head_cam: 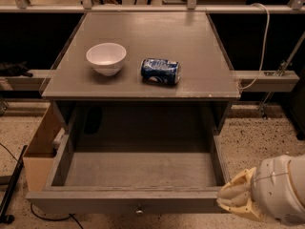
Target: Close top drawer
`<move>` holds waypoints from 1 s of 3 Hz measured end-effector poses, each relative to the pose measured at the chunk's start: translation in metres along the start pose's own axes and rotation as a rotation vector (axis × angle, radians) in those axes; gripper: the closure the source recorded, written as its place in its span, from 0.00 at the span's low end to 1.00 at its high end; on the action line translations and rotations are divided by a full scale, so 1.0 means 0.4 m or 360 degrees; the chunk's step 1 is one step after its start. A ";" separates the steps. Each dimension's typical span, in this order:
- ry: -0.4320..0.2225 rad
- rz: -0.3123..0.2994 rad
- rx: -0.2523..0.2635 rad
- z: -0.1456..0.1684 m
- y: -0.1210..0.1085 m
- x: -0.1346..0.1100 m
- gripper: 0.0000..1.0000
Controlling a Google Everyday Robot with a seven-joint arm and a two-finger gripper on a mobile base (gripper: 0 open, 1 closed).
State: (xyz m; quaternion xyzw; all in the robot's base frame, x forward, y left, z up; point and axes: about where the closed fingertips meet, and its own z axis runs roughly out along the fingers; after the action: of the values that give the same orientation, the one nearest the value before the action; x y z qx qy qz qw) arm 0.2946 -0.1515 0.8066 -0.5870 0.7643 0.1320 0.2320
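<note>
The top drawer (125, 193) is a wide grey wooden drawer pulled far out of the grey cabinet, and a dark object is inside at the back left. Its front panel runs along the bottom of the view, with a small metal knob (139, 208) at its centre. My gripper (233, 199), beige with a white rounded wrist behind it, is at the bottom right. It points left and sits just by the drawer's front right corner. I cannot tell whether it touches the panel.
On the cabinet top (190, 46) stand a white bowl (106, 57) and a blue can (160, 71) lying on its side. A cardboard box (40, 147) stands against the drawer's left side. A black cable (10, 190) lies on the floor at left. A white cable (261, 37) hangs at right.
</note>
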 end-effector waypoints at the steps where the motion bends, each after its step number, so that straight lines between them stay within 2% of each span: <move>1: 0.0003 0.0001 -0.0010 0.007 0.006 0.002 1.00; 2: 0.0003 0.0001 -0.0010 0.007 0.006 0.002 1.00; 3: -0.0031 0.0029 -0.0036 0.036 0.029 0.011 1.00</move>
State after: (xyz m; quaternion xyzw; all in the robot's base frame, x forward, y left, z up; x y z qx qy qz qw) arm 0.2855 -0.1452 0.7910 -0.5814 0.7657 0.1485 0.2315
